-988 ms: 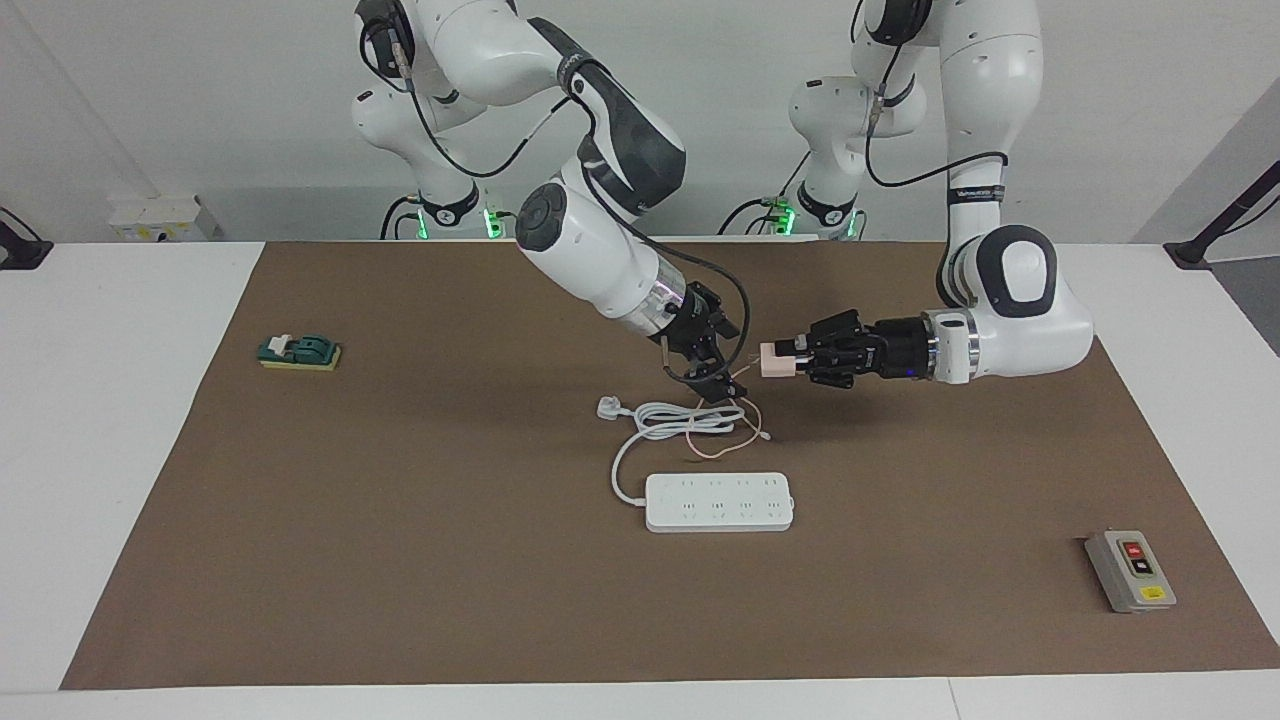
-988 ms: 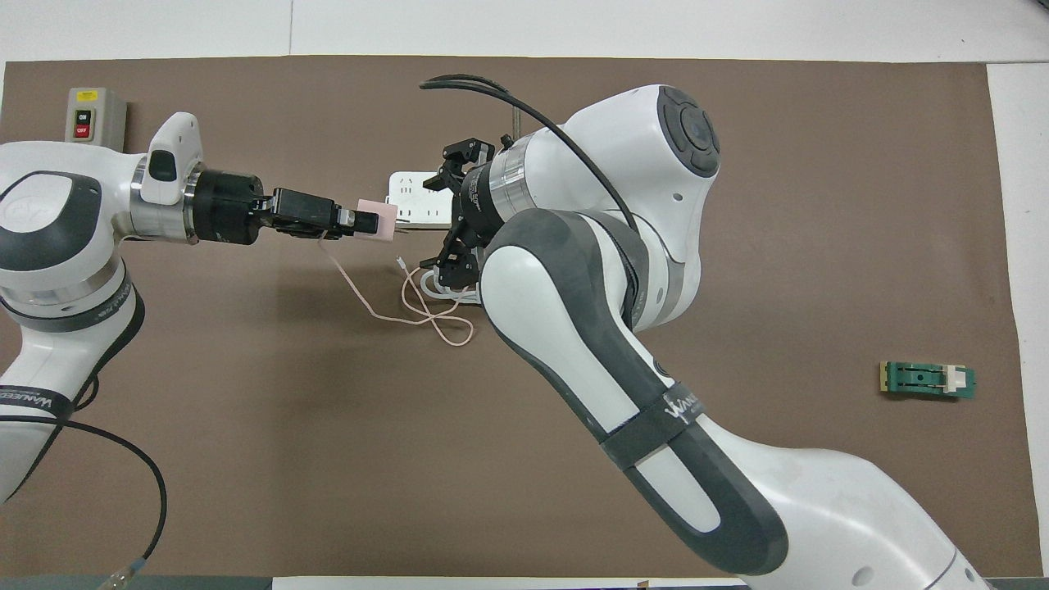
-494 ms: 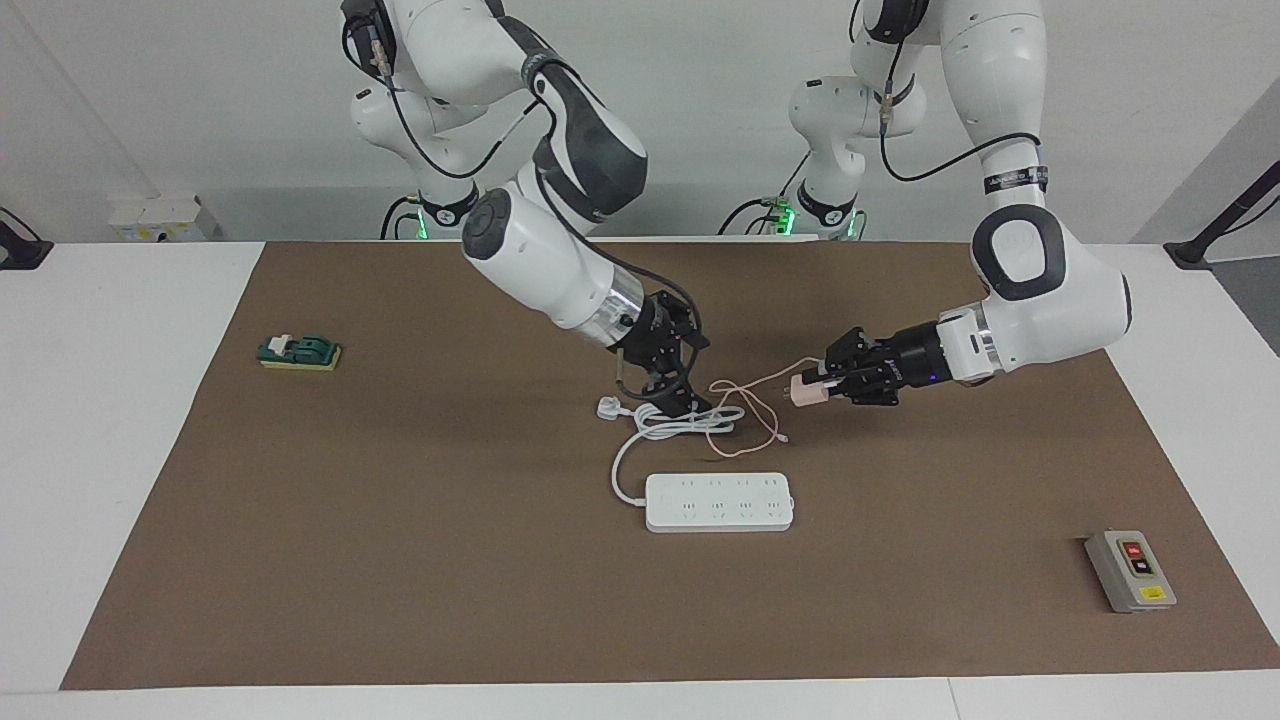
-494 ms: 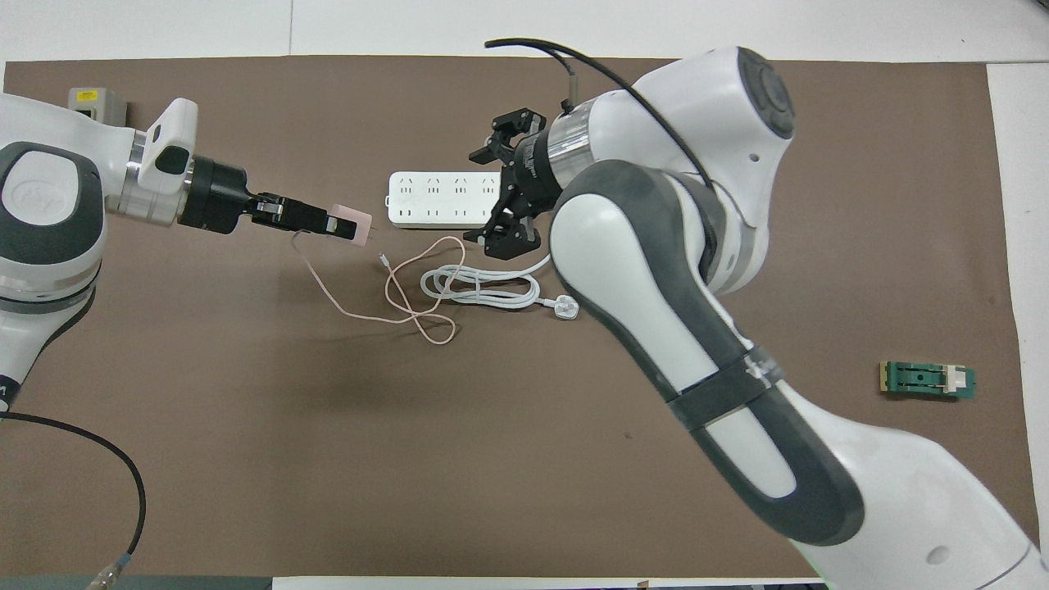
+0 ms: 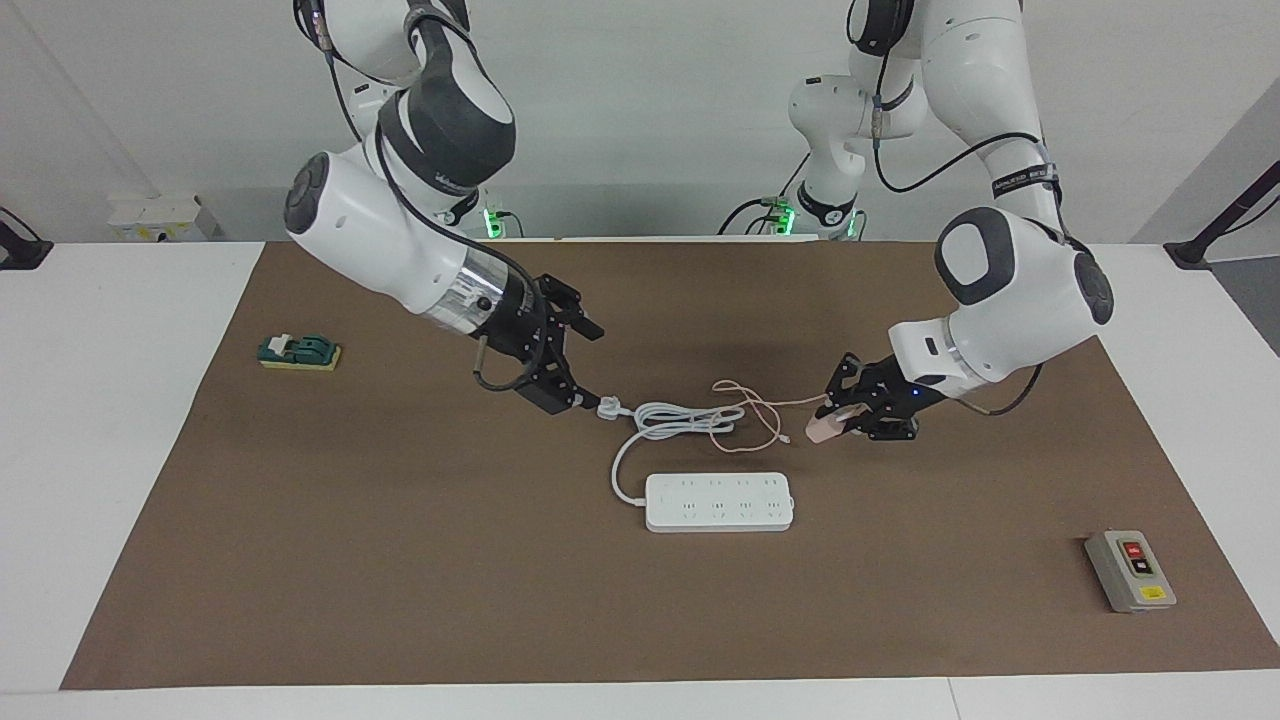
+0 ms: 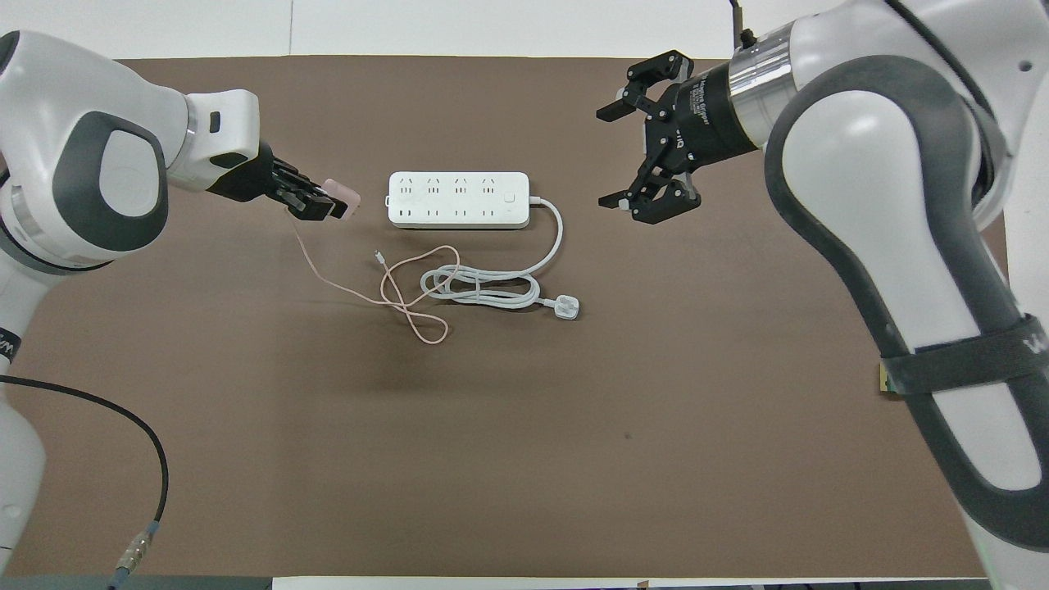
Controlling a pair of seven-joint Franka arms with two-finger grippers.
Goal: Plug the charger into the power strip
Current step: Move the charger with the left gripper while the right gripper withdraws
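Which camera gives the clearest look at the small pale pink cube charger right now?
The facing view: the small pale pink cube charger shows low over the brown mat, in the left pincer. In the overhead view a large part of it shows past the pincer's black fingers.

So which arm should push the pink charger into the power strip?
The left one. Its pincer already holds the charger close by the power strip. The right pincer is open and holds nothing.
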